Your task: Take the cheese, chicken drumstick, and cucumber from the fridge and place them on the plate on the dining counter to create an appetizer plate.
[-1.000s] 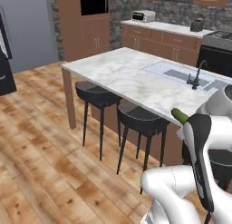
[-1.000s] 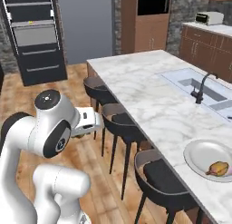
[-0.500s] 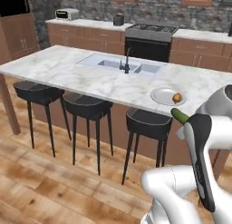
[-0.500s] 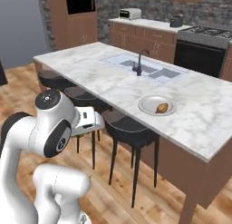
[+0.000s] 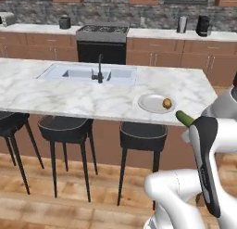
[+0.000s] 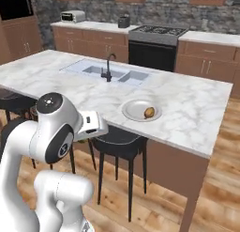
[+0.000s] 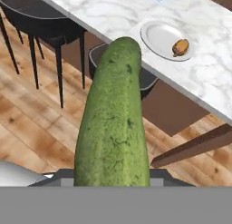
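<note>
Closest to you, the cucumber (image 7: 115, 123) runs straight up the middle of the hand view, its base lost behind the bottom of the picture, so you cannot see the finger tips themselves; the gripper (image 5: 189, 128) is pinching the cucumber, whose green tip (image 5: 184, 117) pokes up and to the left from behind the dark-fronted arm link in the left base view. It hangs in the air on your side of the dining counter (image 5: 69, 96), off the slab and above the wooden floor (image 7: 31, 114). Just beyond it, tucked under the counter's near edge, stand black stools (image 5: 143, 136) on thin dark legs; three show in the left base view, with the rightmost one nearest the cucumber. On the marble above that stool sits the plate (image 5: 154, 103), near the counter's front edge and toward its right end. The chicken drumstick (image 5: 167, 103) already lies on the plate, on its right side in the left base view; you see it again in the right base view (image 6: 150, 112) and the hand view (image 7: 180, 47), where the plate (image 7: 161, 39) lies just past the cucumber's tip. Farther along the slab to the left is the built-in sink (image 5: 88, 74) with its black faucet (image 5: 99, 70). Behind the island runs the back wall's white worktop over brown cabinets (image 5: 203, 61), with a black stove (image 5: 102, 43) set into it.
</note>
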Controlling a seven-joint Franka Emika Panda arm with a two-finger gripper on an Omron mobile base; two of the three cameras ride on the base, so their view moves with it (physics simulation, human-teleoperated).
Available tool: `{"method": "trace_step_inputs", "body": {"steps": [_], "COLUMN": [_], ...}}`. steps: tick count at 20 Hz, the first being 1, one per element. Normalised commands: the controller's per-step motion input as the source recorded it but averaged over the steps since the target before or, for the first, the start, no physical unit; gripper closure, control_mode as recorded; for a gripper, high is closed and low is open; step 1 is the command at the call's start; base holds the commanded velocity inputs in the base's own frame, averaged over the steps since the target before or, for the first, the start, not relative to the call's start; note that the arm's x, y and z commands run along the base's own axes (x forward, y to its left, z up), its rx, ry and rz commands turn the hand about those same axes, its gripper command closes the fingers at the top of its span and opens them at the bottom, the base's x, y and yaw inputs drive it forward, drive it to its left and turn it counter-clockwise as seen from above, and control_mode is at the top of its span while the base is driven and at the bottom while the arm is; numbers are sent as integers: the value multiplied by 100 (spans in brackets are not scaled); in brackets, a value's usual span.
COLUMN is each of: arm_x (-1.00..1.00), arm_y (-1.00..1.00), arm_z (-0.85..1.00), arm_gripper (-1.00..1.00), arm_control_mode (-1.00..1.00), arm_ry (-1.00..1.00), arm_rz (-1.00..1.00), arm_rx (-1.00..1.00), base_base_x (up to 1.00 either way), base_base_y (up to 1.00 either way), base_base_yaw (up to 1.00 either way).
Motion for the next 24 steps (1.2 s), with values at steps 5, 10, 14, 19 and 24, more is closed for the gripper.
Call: {"method": "trace_step_inputs", "body": {"steps": [5, 10, 14, 19, 24], "arm_x": [0, 0, 0, 0, 0], "arm_y": [0, 0, 0, 0, 0], "arm_z": [0, 0, 0, 0, 0], "arm_gripper": [100, 100, 100, 100, 100], "arm_control_mode": [100, 100, 100, 100, 100], "arm_ry": [0, 0, 0, 0, 0], "arm_rz": [0, 0, 0, 0, 0], "arm_rx": [0, 0, 0, 0, 0], "base_base_x": [98, 55, 31, 33, 49], "base_base_y": [90, 2, -5, 15, 39], "base_base_yaw": [-47, -46, -42, -33, -13]}}
